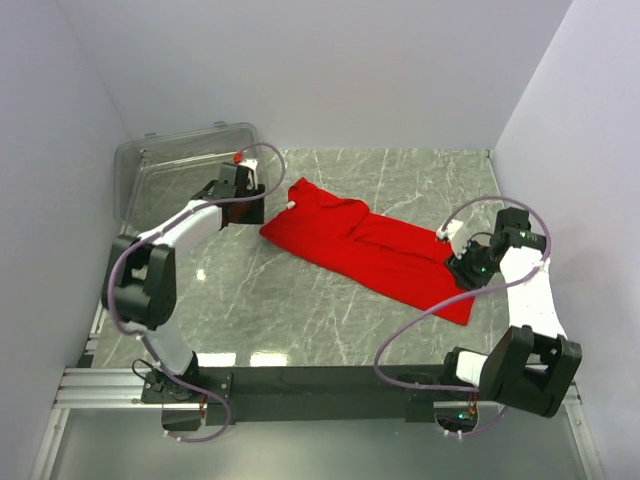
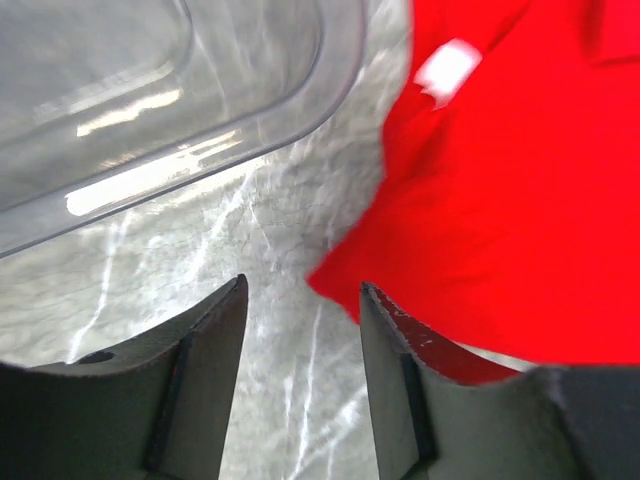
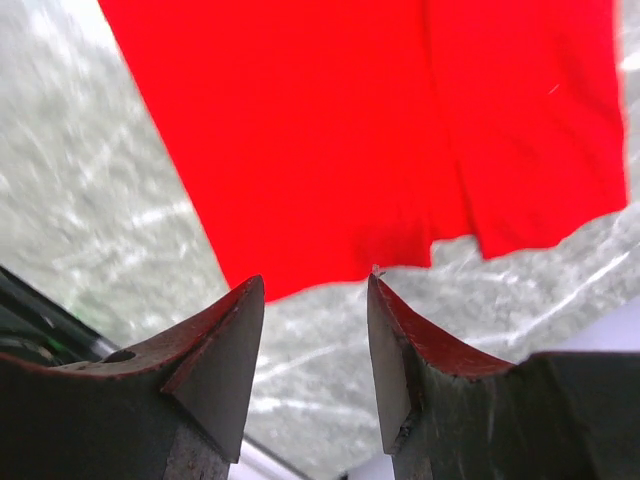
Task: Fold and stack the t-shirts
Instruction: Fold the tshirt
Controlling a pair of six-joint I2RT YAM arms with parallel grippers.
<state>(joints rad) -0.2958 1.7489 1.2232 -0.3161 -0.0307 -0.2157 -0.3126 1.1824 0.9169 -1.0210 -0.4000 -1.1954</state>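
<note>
A red t-shirt (image 1: 370, 245) lies folded lengthwise into a long band, running diagonally from back left to front right across the marble table. My left gripper (image 1: 258, 208) hovers at the shirt's back-left end. In the left wrist view its jaws (image 2: 303, 290) stand open over bare marble, with the shirt's corner (image 2: 500, 200) just past the right finger and a white neck label (image 2: 445, 70) showing. My right gripper (image 1: 460, 268) is at the shirt's front-right end. It is open (image 3: 315, 285) and empty, just off the hem (image 3: 350, 130).
A clear plastic bin (image 1: 180, 170) stands at the back left, close behind my left gripper, and its rim (image 2: 150, 100) fills the upper left of the left wrist view. White walls enclose the table on three sides. A black rail (image 1: 320, 385) runs along the near edge.
</note>
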